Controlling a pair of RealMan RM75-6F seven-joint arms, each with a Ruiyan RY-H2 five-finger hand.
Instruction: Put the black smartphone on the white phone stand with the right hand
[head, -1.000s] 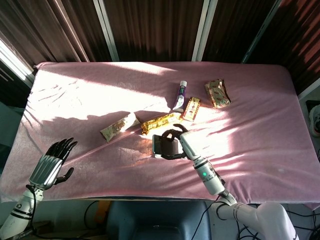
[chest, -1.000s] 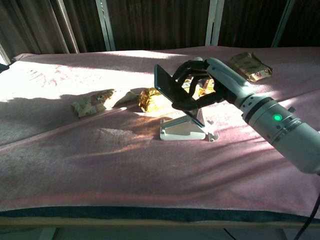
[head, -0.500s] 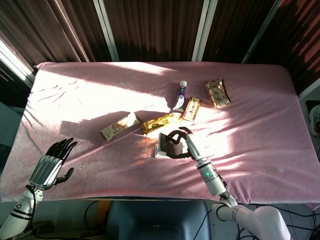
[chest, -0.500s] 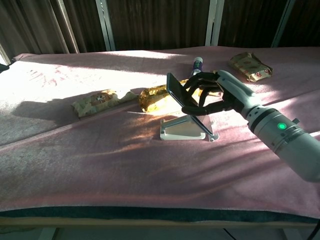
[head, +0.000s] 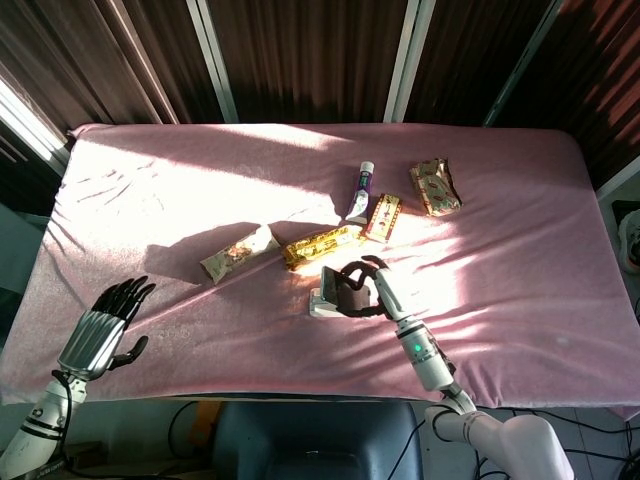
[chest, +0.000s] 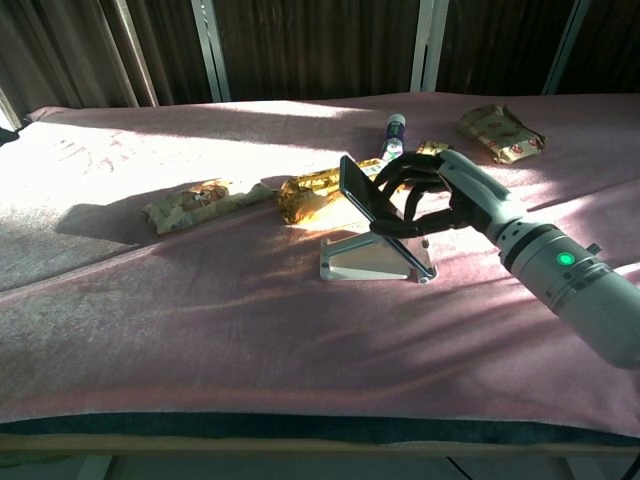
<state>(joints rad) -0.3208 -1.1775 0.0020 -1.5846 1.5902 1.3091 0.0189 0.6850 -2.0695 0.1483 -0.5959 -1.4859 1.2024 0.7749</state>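
Head view: right hand grips the black smartphone, fingers wrapped round its far edge. Over the last second the phone has shifted from the left side of the white phone stand toward its middle, and the hand has drawn in closer above it. Left hand lies idle at the near left edge of the pink surface, fingers apart, holding nothing, unmoved. Snack wrappers and a tube sit beyond the stand, untouched.

Chest view: phone has come lower and tilted back, so that its slant now roughly matches the stand's sloped face. Its lower edge reaches down to the stand's front lip; whether it truly rests there cannot be told. Right hand still holds it from behind.

Judgement: placement is nearly done. What remains is seating the lower edge against the lip and letting go without tipping the light stand.
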